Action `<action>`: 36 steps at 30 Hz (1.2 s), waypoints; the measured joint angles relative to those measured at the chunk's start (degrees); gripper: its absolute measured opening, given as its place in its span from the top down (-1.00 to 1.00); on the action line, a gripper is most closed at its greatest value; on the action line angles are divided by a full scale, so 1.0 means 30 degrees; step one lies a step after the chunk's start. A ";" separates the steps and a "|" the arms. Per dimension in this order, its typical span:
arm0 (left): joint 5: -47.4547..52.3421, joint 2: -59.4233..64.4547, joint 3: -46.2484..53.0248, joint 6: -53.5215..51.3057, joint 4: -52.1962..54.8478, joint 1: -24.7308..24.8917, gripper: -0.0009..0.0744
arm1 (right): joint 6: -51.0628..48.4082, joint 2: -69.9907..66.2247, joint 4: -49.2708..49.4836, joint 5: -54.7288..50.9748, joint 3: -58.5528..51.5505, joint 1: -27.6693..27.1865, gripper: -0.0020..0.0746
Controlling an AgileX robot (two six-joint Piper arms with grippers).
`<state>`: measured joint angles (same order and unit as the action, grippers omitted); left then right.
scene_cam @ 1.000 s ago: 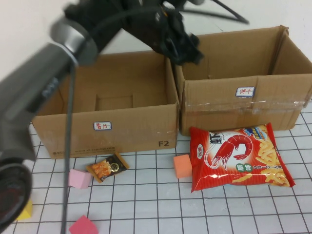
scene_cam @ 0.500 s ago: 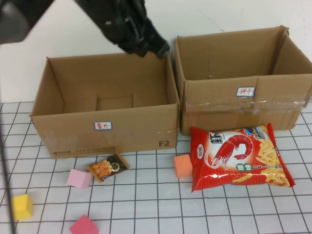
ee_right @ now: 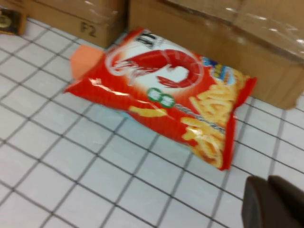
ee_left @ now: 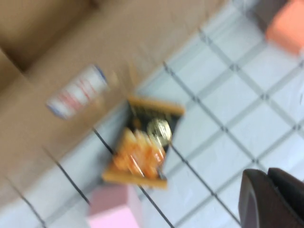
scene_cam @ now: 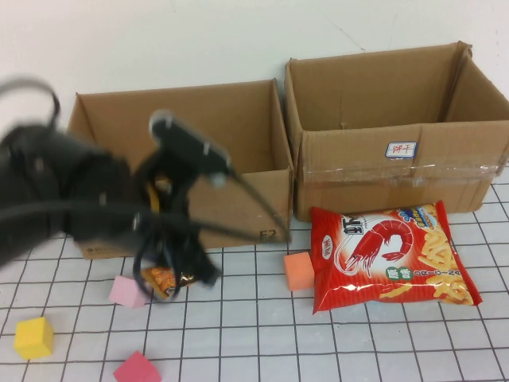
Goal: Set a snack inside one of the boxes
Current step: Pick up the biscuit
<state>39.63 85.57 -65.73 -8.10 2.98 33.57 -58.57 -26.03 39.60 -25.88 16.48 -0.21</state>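
Note:
A small dark-and-orange snack packet (scene_cam: 161,279) lies on the grid mat in front of the left cardboard box (scene_cam: 246,119); it also shows in the left wrist view (ee_left: 145,145). A large red prawn-cracker bag (scene_cam: 390,255) lies before the right box (scene_cam: 358,167) and shows in the right wrist view (ee_right: 166,90). My left gripper (scene_cam: 191,267) is blurred, in front of the left box, well above the small packet; in the left wrist view (ee_left: 273,199) its fingers are together and empty. My right gripper (ee_right: 273,202) is shut and empty above the mat near the red bag.
An orange cube (scene_cam: 298,270) sits left of the red bag. A pink cube (scene_cam: 127,292), a yellow cube (scene_cam: 33,337) and a red-pink cube (scene_cam: 137,369) lie on the front left of the mat. Both boxes stand open against the back wall.
My left arm has swung down from above the boxes' back edge to in front of the left box, over the small packet. The snacks and cubes have not moved.

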 joint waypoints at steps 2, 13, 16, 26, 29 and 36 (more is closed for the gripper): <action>-0.1095 -0.0007 0.1683 0.0210 0.0000 0.0000 0.98 | -0.0948 -0.0084 0.0845 -0.0485 0.0000 0.0000 0.95; -0.4247 0.3312 0.1955 0.2597 0.1116 -0.0116 0.55 | -0.3373 -0.3720 0.3173 -0.2011 0.0319 0.1487 0.95; -0.3737 0.4605 0.1120 0.2699 0.1132 -0.0637 0.12 | -0.3671 -0.4145 0.3416 -0.2011 0.0418 0.1487 0.95; -0.4288 0.6576 0.0533 0.3165 0.1563 -0.2650 -0.22 | -0.4541 -0.4154 0.3438 -0.2213 0.0418 0.1487 0.95; -0.5040 0.6814 0.0533 0.3171 0.2014 -0.2688 -0.22 | -0.4620 -0.4154 0.3438 -0.2213 0.0418 0.1487 0.95; -0.6478 0.7469 0.0497 0.3240 0.2114 -0.2688 -0.22 | -0.4786 -0.4154 0.3512 -0.2213 0.0418 0.1487 0.95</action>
<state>20.19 107.97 -64.24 1.62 9.32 25.51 -72.92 -38.49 50.13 -32.52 17.73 4.25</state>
